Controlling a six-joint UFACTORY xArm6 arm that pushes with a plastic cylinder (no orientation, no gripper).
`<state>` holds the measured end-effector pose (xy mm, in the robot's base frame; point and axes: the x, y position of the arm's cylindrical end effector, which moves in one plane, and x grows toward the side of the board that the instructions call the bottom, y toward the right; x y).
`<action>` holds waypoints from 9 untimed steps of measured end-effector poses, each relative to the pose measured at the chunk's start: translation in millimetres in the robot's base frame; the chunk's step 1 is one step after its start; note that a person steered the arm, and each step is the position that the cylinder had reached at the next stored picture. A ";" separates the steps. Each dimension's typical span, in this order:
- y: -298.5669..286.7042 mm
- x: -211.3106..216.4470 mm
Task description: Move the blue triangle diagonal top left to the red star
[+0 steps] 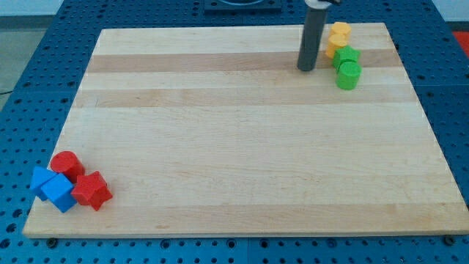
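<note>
My tip (305, 69) rests on the board near the view's top right, far from the task's blocks. The red star (92, 191) lies near the board's bottom left corner. Two blue blocks sit just left of it. The one at the far left looks like the blue triangle (39, 179). The other is a blue cube (59, 193), which touches the star's left side. A red round block (67, 163) sits just above them. All of these are bunched together.
Two yellow blocks (338, 32) (332, 46) and two green blocks (346, 56) (349, 75) cluster just right of my tip at the top right. The wooden board (242, 147) lies on a blue perforated table (22, 66).
</note>
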<state>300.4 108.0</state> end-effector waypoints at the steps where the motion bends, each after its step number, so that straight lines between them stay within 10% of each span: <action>1: 7.0 -32.2; 6: 38.2 12.6; 9: -39.4 82.2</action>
<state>382.6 68.6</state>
